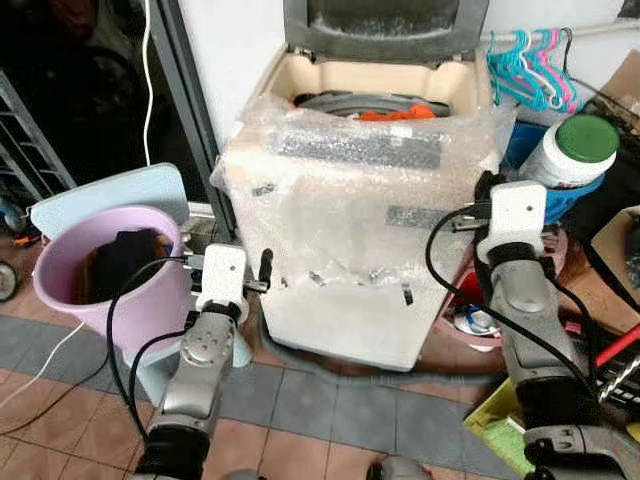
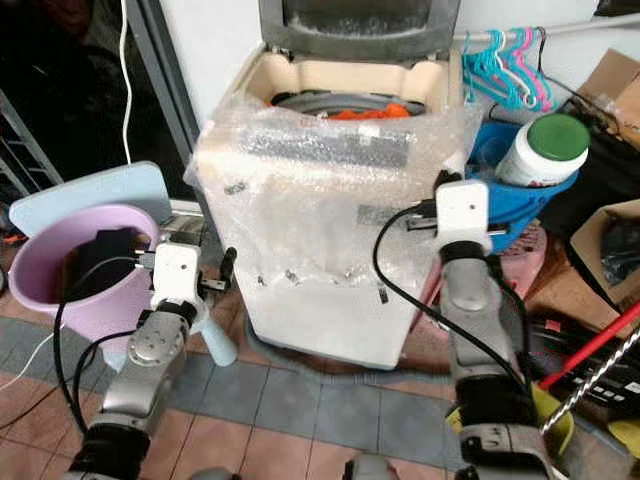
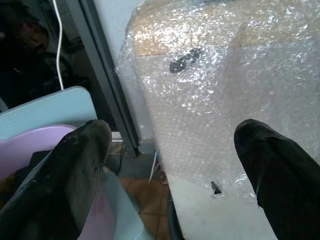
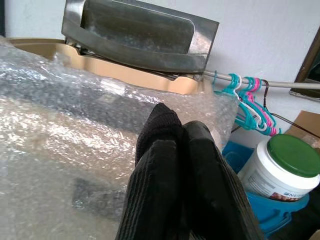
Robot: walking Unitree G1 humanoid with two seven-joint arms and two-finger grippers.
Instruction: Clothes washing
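Note:
A top-loading washing machine (image 1: 360,200) wrapped in bubble wrap stands ahead with its grey lid (image 1: 385,25) raised. An orange garment (image 1: 395,113) lies in the drum. At the left a pink bucket (image 1: 150,300) holds dark clothes (image 1: 125,255). My left gripper (image 3: 175,135) is open and empty, low between the bucket and the machine's front left corner. My right gripper (image 4: 179,122) is shut with nothing in it, raised beside the machine's front right corner.
A light blue stool (image 1: 110,195) stands under the bucket. Right of the machine are a blue basket (image 1: 520,140) with a green-lidded white jar (image 1: 572,150), teal and pink hangers (image 1: 530,65), cardboard boxes (image 1: 625,90) and floor clutter. A dark doorway with a white cable (image 1: 150,80) is at the left.

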